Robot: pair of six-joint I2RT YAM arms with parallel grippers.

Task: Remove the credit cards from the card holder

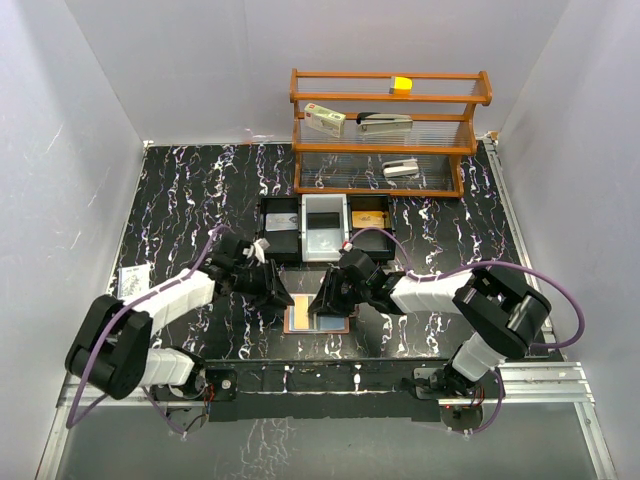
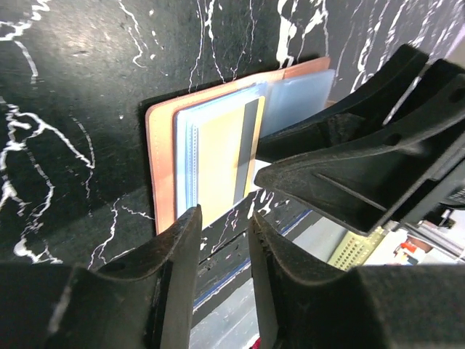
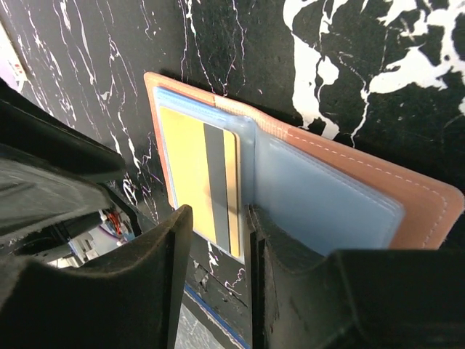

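Both my pincers crowd over the small salmon-brown leather-like folding card holder [image 1: 300, 320]. It lies open and flat on the black, white-veined marble-pattern table [image 1: 180, 200], near the front edge and between my two arms.

A yellow credit card with a black magnetic stripe [image 3: 185, 167] sits in the pale blue-grey plastic pockets [image 3: 320, 196] of one leaf, its lower edge sticking out toward my fingertips. My left pincer [image 2: 221, 225] hangs just at that edge, fingers a narrow gap apart and closed on nothing that I can make out. My right pincer [image 3: 216, 225] faces it from the other side, also slightly apart, with the corner of the card lying in the gap but not pinched.

As I judge it, the risks start with the holder itself. Nothing visibly pins it down, so a pull on the card could drag the whole wallet across the slick tabletop instead of freeing the card. The card also lies flat, offering only a thin edge, and a closing finger might skid over it, or nip the pocket film along with it and lift everything together. My two wrists are nearly touching here, so a careless sideways move by either could knock the other or flip the light holder shut.
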